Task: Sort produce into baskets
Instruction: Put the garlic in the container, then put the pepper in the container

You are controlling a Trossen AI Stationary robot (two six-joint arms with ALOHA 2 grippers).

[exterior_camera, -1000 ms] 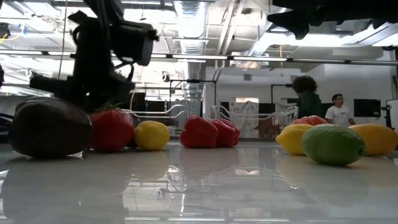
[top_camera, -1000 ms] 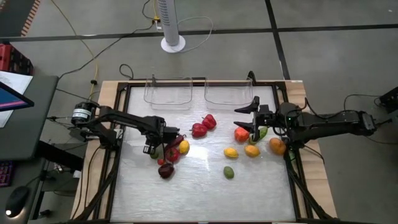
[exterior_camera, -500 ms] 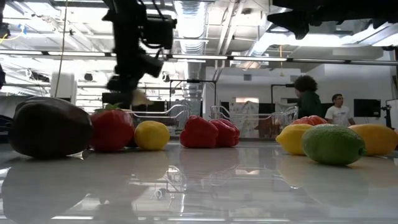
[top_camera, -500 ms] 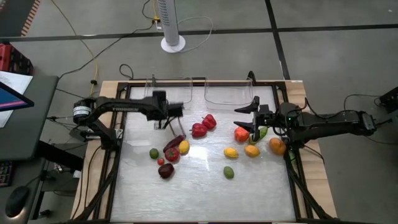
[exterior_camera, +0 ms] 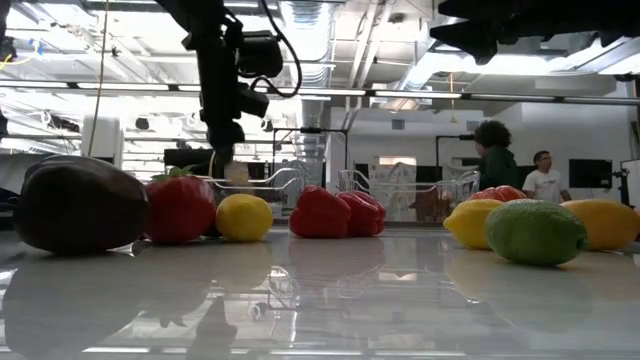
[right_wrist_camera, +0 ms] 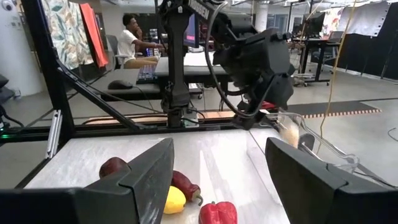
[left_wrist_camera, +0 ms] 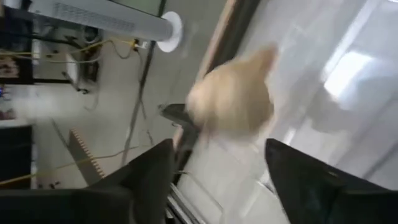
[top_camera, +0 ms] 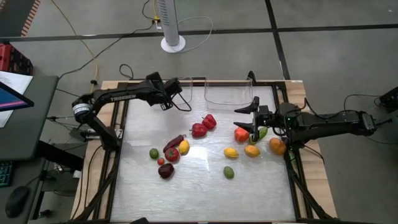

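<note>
Over the left basket (top_camera: 166, 93), left fingers (top_camera: 166, 99) have arrived.

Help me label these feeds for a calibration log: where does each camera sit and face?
High view: overhead, straight down on the table; left arm, right arm show.
Low view: table height, across the red peppers into the room; left arm hangs in.
Left wrist view: past its open jaws at a pale item.
Right wrist view: past its open jaws toward the left arm.
High and low share the peppers.
</note>
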